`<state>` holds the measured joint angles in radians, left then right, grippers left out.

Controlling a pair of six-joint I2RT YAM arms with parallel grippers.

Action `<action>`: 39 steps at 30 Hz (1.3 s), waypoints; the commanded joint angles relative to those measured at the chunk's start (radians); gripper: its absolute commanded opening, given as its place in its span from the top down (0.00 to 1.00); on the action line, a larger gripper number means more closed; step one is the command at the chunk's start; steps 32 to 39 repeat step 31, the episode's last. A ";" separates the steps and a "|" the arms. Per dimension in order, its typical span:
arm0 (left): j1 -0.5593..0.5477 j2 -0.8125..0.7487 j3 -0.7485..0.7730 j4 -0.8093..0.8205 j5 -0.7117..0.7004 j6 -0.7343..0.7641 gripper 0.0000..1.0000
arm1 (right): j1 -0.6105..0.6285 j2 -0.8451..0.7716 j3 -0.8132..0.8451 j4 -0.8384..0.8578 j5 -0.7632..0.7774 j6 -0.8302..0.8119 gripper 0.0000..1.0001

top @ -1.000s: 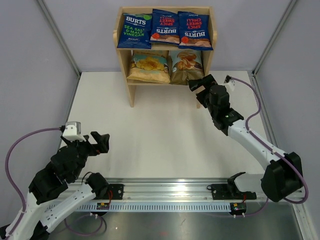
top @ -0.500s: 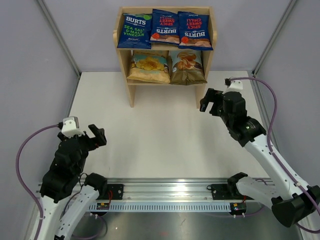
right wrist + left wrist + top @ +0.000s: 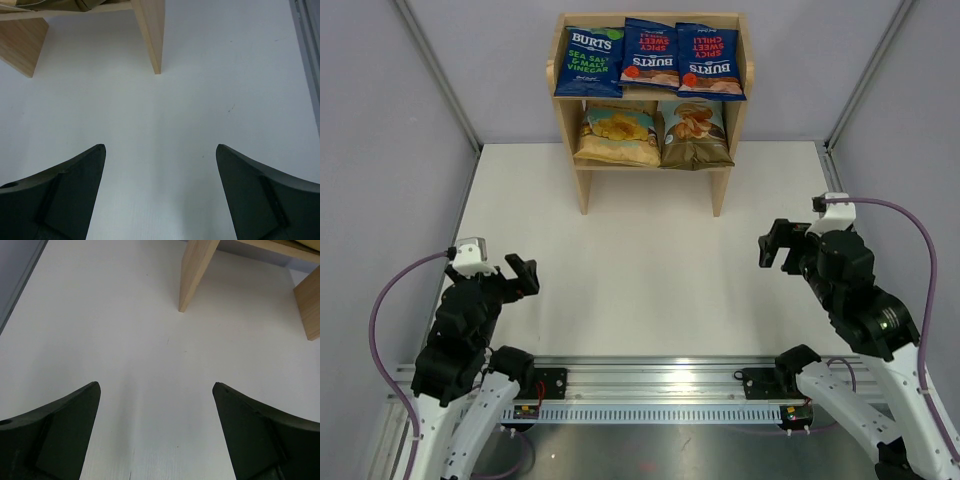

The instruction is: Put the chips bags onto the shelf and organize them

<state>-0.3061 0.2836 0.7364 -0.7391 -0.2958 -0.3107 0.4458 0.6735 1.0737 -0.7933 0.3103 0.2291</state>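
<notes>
You have all five crinkly chips bags [image 3: 650,55] on the light-wood two-tier shelf [image 3: 572,140] at the white surface's [image 3: 640,250] far edge. Your left pincer [image 3: 523,275] and right pincer [image 3: 772,245] hang spread and empty, so probably only parking the arms remains.

— What sort of place is this?
— A robotics lab test cell. A bare white worktop [image 3: 620,260] is boxed in by plain grey panels [image 3: 370,150] on aluminium posts [image 3: 440,80].
— What else shows it?
— A left arm [image 3: 460,330] and a right arm [image 3: 850,290] are bolted to a metal rail [image 3: 660,378], with purple cables [image 3: 880,202] looping from their wrists.
</notes>
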 commanded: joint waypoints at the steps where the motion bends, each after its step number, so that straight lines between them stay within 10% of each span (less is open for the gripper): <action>1: 0.005 -0.084 -0.037 0.096 0.079 0.059 0.01 | -0.004 -0.063 0.038 -0.099 0.062 -0.024 0.01; 39: 0.005 -0.107 -0.054 0.110 0.104 0.078 0.01 | -0.004 -0.196 -0.032 -0.090 0.087 0.012 0.01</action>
